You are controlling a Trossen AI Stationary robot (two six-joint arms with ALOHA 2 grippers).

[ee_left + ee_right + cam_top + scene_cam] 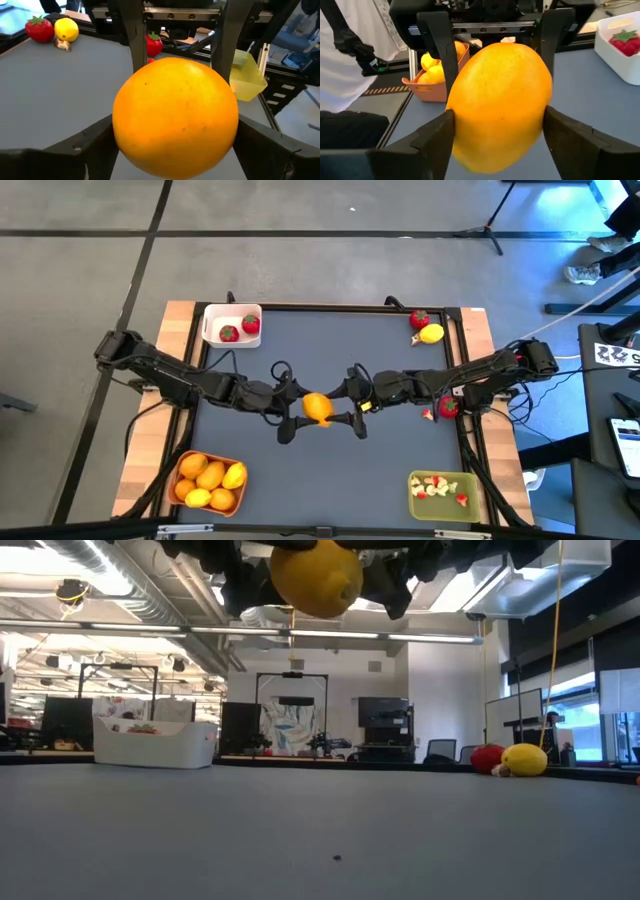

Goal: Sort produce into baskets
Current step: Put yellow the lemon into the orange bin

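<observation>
high view shows your orange citrus (pixel 318 408) mid-table, between left gripper (pixel 292 413) and right gripper (pixel 352 408), both partly spread around it; orange basket (pixel 181 468) lies nearer your left arm.

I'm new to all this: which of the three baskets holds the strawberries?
The white basket at the table's far left corner; two red strawberries lie in it. The orange basket holds yellow and orange fruit, the green basket small bits.

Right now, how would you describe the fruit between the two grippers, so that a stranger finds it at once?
Look at the middle of the dark grey table, where the two arms meet, the left gripper facing the right gripper. Between their fingers, raised above the table, is an orange citrus. It is the only fruit in the air; the others lie in baskets or on the table.
</observation>
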